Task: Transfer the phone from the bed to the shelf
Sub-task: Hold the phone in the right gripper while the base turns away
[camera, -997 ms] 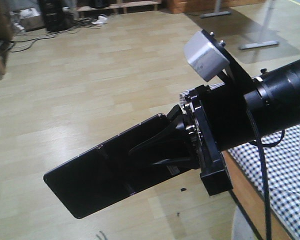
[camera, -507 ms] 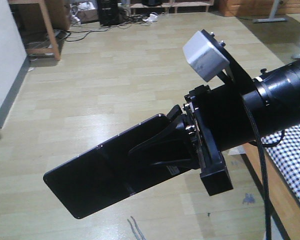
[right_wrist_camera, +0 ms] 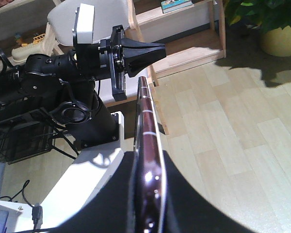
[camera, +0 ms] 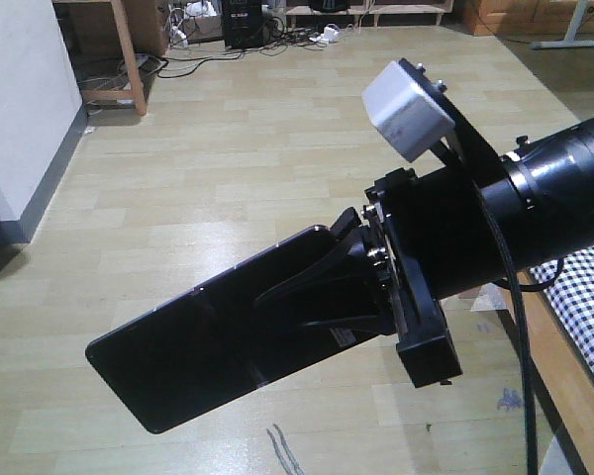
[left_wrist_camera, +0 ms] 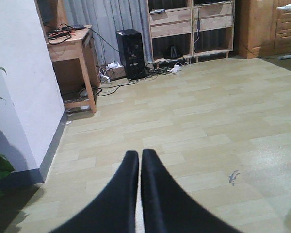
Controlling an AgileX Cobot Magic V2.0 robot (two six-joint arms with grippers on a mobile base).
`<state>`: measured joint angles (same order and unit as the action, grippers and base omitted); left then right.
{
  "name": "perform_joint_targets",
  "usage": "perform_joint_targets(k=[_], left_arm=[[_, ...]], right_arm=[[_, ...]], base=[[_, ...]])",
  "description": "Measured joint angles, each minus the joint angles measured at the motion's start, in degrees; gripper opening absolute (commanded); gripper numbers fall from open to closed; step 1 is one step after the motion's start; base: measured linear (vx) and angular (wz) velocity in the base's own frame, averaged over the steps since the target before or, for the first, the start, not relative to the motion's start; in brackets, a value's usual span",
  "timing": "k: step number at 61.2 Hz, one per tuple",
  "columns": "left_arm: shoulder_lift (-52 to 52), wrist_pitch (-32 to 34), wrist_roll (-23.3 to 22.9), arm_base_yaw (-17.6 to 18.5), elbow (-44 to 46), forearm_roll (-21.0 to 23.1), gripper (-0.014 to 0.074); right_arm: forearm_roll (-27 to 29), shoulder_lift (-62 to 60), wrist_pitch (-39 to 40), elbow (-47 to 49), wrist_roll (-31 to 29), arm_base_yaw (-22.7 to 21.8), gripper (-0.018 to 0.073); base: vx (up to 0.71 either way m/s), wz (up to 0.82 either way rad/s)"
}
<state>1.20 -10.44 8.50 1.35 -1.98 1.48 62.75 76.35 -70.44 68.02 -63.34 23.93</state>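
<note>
- The phone is clamped across its flat faces by the jaws of the right gripper, near one short end. The rest of its length is cantilevered over the laminate floor.
- In the right wrist view the phone is seen edge-on, with the rose-gold rim centred between the jaws. A grip on the broad faces is judged to be chosen because the thin edges offer little bearing.
- The phone is carried clear of the bed, whose check cover is seen at the right edge of the front view. Pick-up is judged complete.
- The jaws of the left gripper are together and nothing is held. This arm is judged idle.
- The shelf is seen well apart from the phone, so placement is not yet done.
- Slippage on the glossy faces is judged to be the main risk.
</note>
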Motion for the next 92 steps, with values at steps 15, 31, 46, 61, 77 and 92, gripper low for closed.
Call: perform_joint_targets(k=[15,31,46,61,77,92], left_arm=[[0.0,0.0,0.0,0.0,0.0,0.0,0.0001],[0.0,0.0,0.0,0.0,0.0,0.0,0.0001],[0.0,0.0,0.0,0.0,0.0,0.0,0.0001],[0.0,0.0,0.0,0.0,0.0,0.0,0.0001],[0.0,0.0,0.0,0.0,0.0,0.0,0.0001],[0.0,0.0,0.0,0.0,0.0,0.0,0.0001]], right_arm=[[0.0,0.0,0.0,0.0,0.0,0.0,-0.0002],[0.0,0.0,0.0,0.0,0.0,0.0,-0.0002],[0.0,0.0,0.0,0.0,0.0,0.0,-0.0002],[0.0,0.0,0.0,0.0,0.0,0.0,-0.0002],[0.0,0.0,0.0,0.0,0.0,0.0,-0.0002],[0.0,0.0,0.0,0.0,0.0,0.0,-0.0002]], base=[[0.04,-0.02],[0.08,0.04],[0.11,0.09],[0.17,0.06],[0.22,-0.02],[0.24,-0.02]])
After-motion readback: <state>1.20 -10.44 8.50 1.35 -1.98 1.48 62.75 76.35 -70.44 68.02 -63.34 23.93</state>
